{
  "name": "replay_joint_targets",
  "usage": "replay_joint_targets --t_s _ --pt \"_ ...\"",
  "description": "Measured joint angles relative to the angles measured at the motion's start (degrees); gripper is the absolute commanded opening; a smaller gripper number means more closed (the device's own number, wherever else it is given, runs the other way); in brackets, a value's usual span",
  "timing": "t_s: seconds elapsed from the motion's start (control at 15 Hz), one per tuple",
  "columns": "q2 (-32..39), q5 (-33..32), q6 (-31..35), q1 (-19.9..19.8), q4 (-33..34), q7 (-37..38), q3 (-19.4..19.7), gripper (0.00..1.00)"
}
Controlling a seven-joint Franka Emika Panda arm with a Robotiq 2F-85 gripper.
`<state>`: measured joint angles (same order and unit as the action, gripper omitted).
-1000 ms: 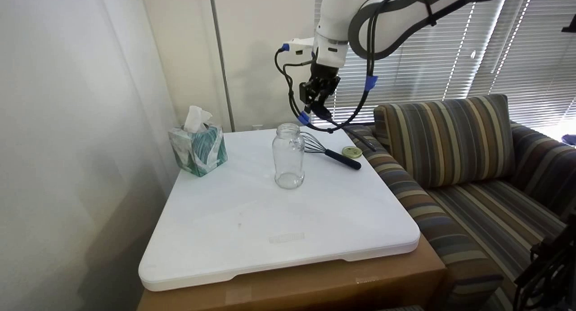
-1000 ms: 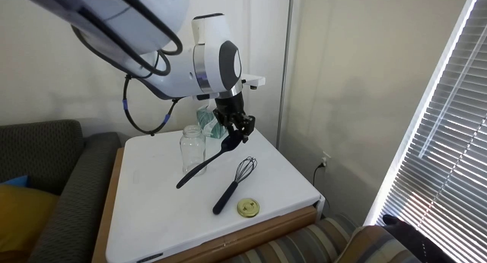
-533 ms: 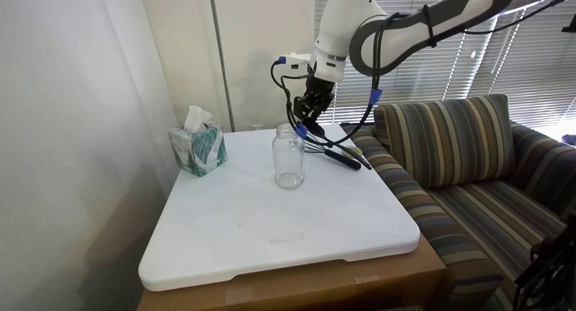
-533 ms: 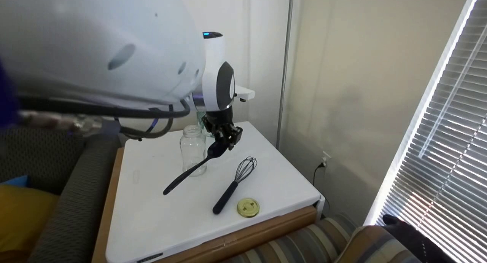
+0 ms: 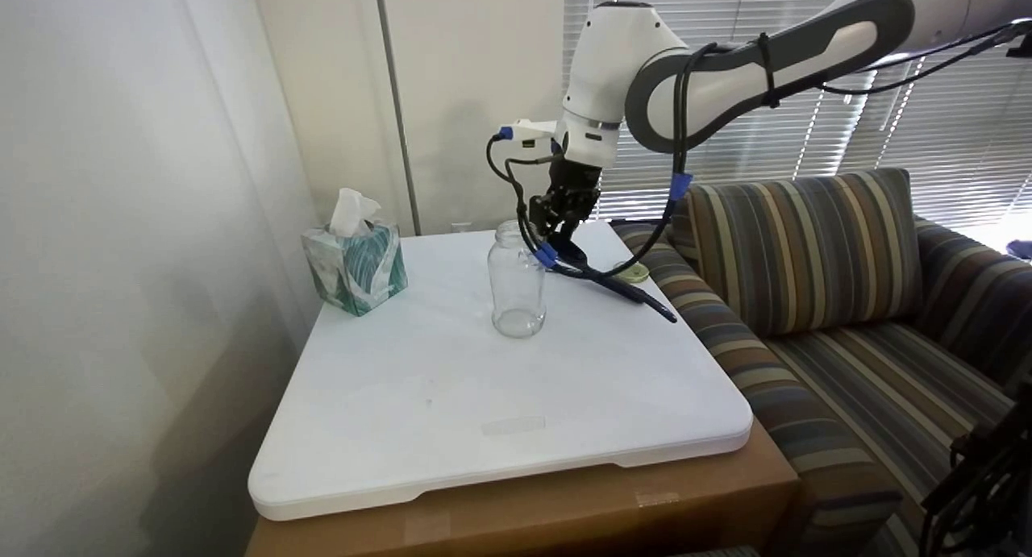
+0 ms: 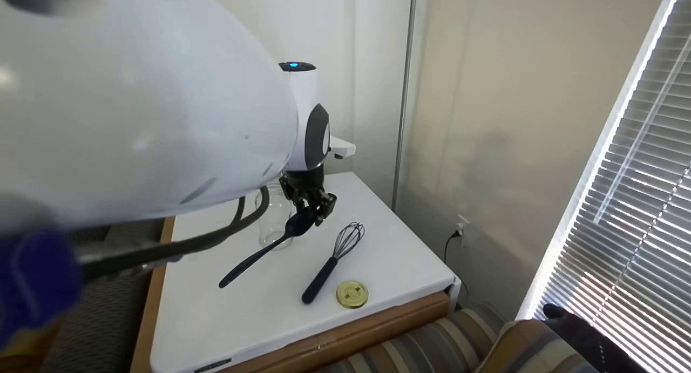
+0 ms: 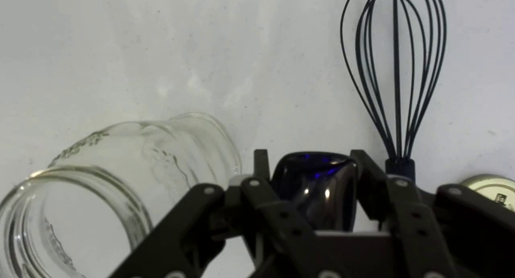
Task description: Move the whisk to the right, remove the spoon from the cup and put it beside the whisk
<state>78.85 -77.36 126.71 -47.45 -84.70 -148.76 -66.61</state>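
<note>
the pincer (image 7: 311,169) is clamped on the spoon (image 6: 296,226) by its bowl, the handle slanting down over the table (image 5: 451,372). in the wrist view the spoon shows between the upright glass jar (image 5: 516,287) and the whisk (image 6: 325,272), which lies flat with a gold lid (image 6: 352,294) near its handle.
</note>
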Motion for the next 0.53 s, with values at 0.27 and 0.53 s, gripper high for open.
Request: replay_joint_targets --t_s 0.27,0.53 --pt "2.0 -2.7 -6.0 0.5 0.8 0.0 -1.7 0.27" --pt "3.9 -4.8 -10.3 0.8 2.7 0.0 -3.3 0.27"
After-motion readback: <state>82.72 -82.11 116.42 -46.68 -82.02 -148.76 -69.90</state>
